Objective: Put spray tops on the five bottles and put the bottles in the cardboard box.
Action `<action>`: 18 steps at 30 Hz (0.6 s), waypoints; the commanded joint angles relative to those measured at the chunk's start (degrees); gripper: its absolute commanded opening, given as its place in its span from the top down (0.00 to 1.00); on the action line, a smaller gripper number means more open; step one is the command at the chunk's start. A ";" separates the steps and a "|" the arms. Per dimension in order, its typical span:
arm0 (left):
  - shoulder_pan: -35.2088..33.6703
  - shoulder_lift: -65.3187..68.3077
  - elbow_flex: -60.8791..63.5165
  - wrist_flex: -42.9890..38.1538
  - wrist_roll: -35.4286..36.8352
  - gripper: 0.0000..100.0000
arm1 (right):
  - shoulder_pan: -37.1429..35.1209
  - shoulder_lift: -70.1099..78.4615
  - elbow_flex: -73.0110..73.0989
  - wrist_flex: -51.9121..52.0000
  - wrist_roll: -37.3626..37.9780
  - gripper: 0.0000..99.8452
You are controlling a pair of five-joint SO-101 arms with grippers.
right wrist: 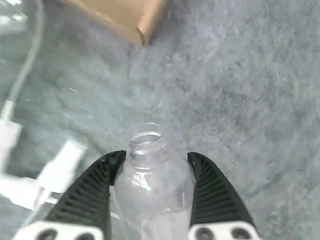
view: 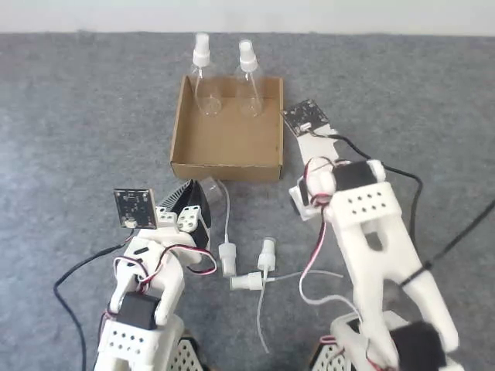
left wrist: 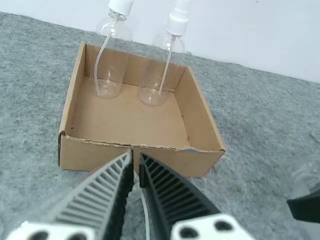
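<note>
The cardboard box [view: 226,168] [left wrist: 90,155] holds two clear bottles with spray tops [view: 205,85] [view: 247,86] [left wrist: 107,70] [left wrist: 157,75], upright against its far wall. My left gripper [view: 197,199] [left wrist: 136,162] sits just before the box's front wall, its jaws shut on nothing. Right of the box's front corner, my right gripper [view: 304,197] [right wrist: 156,160] is shut on an uncapped clear bottle [right wrist: 152,185], neck pointing away from the wrist. Three more spray tops [view: 267,255] [view: 247,282] lie between the arms.
Loose white tubes trail over the grey carpet from the spray tops [right wrist: 60,167] in different directions. Cables run from both arms. A pale wall borders the carpet behind the box. Open carpet lies left and right of the box.
</note>
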 commanded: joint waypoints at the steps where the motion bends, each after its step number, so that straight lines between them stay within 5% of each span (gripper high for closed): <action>1: 0.35 -0.79 -0.75 -1.93 -0.35 0.99 | -2.95 -7.52 -0.62 -1.01 -5.45 0.99; 7: -0.09 -0.79 -2.33 -1.58 -0.26 0.99 | -2.42 -9.89 -0.44 -3.03 -14.15 0.99; 14: 0.44 -0.79 -3.03 -1.49 1.93 0.99 | -1.80 -10.51 -0.44 -2.95 -15.65 0.99; 18: -0.09 -0.70 -8.92 7.21 3.69 0.99 | 1.63 -10.51 0.26 -3.03 -15.65 0.99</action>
